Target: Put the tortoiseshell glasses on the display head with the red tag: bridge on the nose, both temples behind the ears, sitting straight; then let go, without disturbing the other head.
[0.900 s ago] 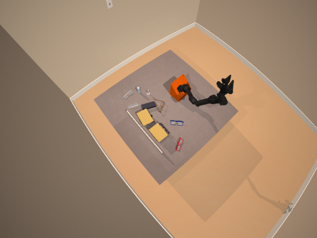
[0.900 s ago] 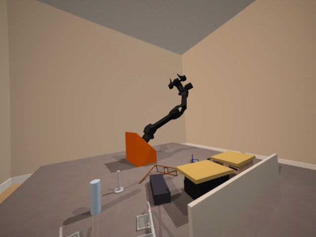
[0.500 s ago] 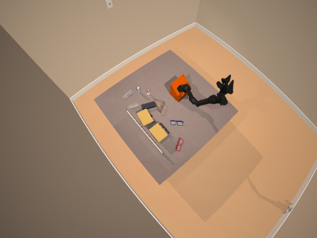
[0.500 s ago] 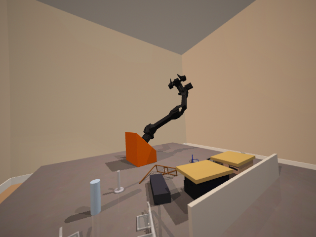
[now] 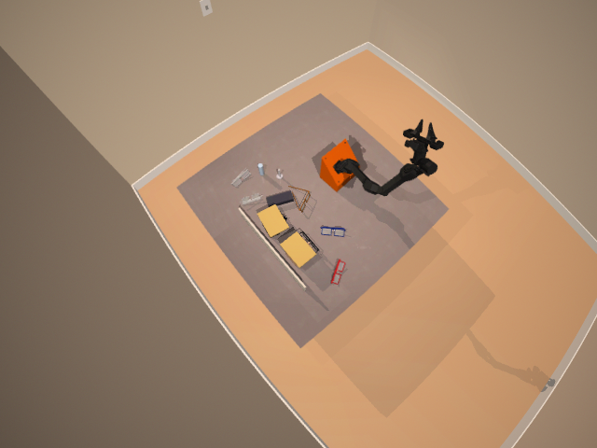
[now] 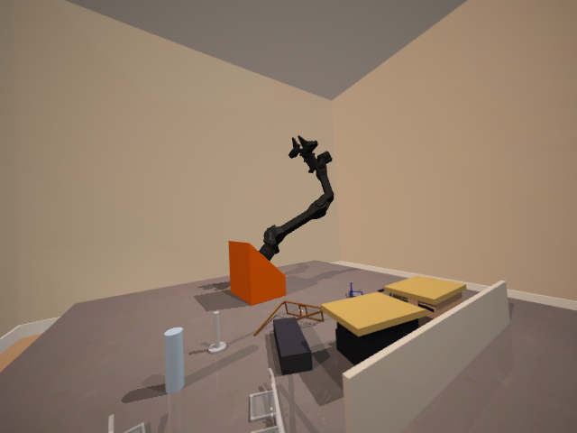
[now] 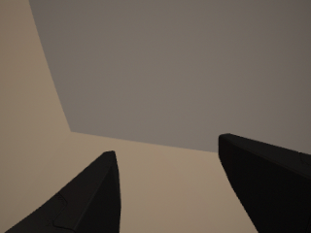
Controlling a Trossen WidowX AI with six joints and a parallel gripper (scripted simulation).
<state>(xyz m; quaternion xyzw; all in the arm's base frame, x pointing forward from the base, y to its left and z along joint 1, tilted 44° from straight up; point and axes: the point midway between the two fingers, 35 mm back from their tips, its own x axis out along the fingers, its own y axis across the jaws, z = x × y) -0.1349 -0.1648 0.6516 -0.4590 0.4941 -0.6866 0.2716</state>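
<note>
The brown-orange tortoiseshell glasses (image 5: 298, 189) (image 6: 270, 317) rest on the grey surface beside a dark block, with their temples unfolded. Two yellow-topped forms, apparently the display heads, stand side by side. One (image 5: 273, 220) (image 6: 372, 311) has a dark body and is nearer the dark block; the other (image 5: 298, 248) (image 6: 425, 288) has a tan body. Their faces are mostly hidden, and no red tag can be made out. My gripper (image 5: 425, 122) (image 6: 297, 137) (image 7: 169, 153) is partly open and empty, raised high and pointing upward, far from the glasses and heads.
The dark block (image 5: 279, 198) (image 6: 291, 345) stands between the glasses and the nearer head. A long low wall (image 5: 272, 248) (image 6: 428, 358) runs beside the heads. Blue glasses (image 5: 333, 231), red glasses (image 5: 332, 280), clear glasses, a pale blue cylinder (image 6: 174, 361) and a small white stand (image 6: 216, 328) are around.
</note>
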